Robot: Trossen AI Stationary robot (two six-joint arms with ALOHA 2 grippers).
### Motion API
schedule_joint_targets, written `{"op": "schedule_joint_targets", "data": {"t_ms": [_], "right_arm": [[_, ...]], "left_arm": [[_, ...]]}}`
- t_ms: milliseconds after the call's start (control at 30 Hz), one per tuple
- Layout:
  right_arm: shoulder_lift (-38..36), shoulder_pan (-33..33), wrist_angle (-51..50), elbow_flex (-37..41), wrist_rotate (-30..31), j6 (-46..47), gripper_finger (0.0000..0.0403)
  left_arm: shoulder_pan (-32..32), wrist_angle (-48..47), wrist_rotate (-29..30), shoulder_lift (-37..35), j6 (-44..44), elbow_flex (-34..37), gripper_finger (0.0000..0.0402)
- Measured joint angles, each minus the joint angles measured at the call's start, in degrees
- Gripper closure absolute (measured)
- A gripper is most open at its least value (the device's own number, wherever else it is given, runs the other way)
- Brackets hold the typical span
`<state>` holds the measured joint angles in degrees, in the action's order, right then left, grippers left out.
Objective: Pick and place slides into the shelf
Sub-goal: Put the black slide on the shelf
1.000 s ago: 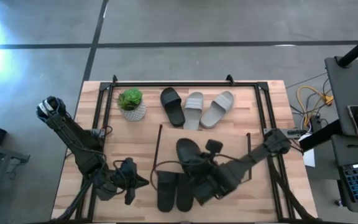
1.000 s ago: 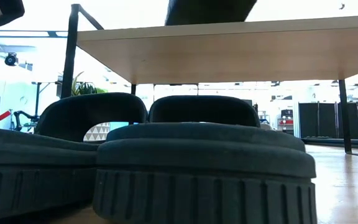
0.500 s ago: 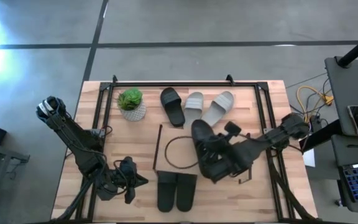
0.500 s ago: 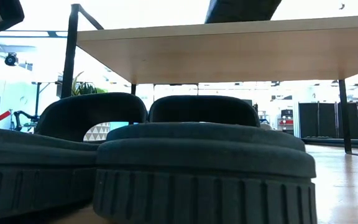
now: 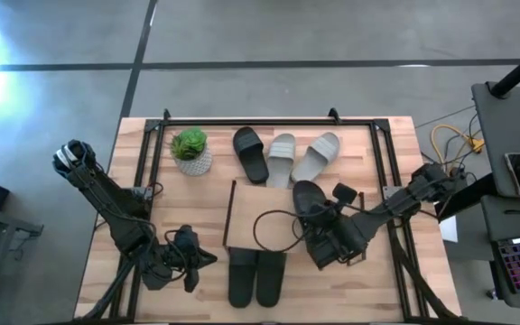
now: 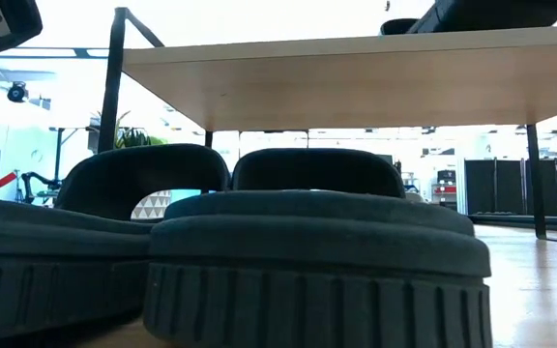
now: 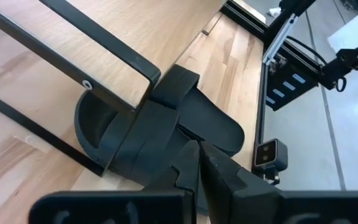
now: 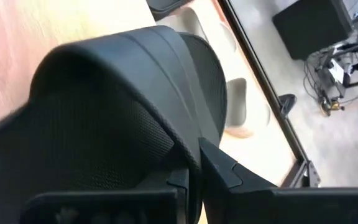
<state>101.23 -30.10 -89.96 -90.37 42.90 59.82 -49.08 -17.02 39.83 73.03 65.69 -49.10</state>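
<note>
The shelf [image 5: 245,209] stands mid-table, and its plank fills the top of the low view [image 6: 356,87]. Two black slides [image 5: 242,278] [image 5: 271,278] lie side by side under it, their ends sticking out at its near side, big in the low view [image 6: 317,261]. My right gripper [image 5: 330,242] is shut on a third black slide [image 5: 308,200] above the plank's right half. My left gripper [image 5: 190,262] is shut and holds nothing. It hangs left of the shelf, pointing at the slides under it [image 7: 166,124]. One black slide [image 5: 251,153] and two light grey slides [image 5: 281,159] [image 5: 317,158] lie at the far edge. My right gripper pinches the edge of the black slide's broad strap [image 8: 185,134] between its two fingers. The fingers slant down from the table's near right side. The slide sits over the shelf's plank, toe end toward the far edge. Whether its sole touches the plank, I cannot tell.
A small potted plant [image 5: 190,151] stands at the far left of the table. A thin dark cable loop [image 5: 273,231] lies over the shelf's plank. Black rails [image 5: 382,153] run along the tabletop's edges. The shelf's thin black side frame [image 7: 104,43] stands between my left gripper and the slides.
My right gripper has carried the black slide toward the table's right edge and a little toward the far edge, from the shelf's near middle to its right half. The wrist has rolled somewhat. The gripper has stayed shut on the strap.
</note>
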Motion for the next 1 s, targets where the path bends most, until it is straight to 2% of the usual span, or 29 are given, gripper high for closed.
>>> {"op": "schedule_joint_targets", "data": {"t_ms": [200, 367, 567, 833, 1000], "right_arm": [[1.4, -0.6, -0.4, -1.2, -0.3, 7.2, 0.0392], [1.7, -0.6, 0.1, -1.5, -3.6, 7.5, 0.0385], [1.5, -1.4, 0.4, -2.0, -6.8, 8.9, 0.034], [1.6, -1.7, 0.2, -8.1, -11.1, 10.1, 0.0263], [1.6, -1.7, 0.1, -12.0, -11.2, 8.7, 0.0245]], "left_arm": [[0.5, 0.0, 0.1, 0.0, 0.0, 0.0, 0.0402], [1.1, -0.1, 0.1, 0.0, 0.0, 0.0, 0.0402], [1.2, -0.5, 0.1, 0.0, -0.3, 0.0, 0.0402], [1.2, -0.5, -0.1, 0.0, -0.4, 0.0, 0.0402], [1.2, -0.5, -0.1, 0.0, -0.5, 0.0, 0.0402]]}}
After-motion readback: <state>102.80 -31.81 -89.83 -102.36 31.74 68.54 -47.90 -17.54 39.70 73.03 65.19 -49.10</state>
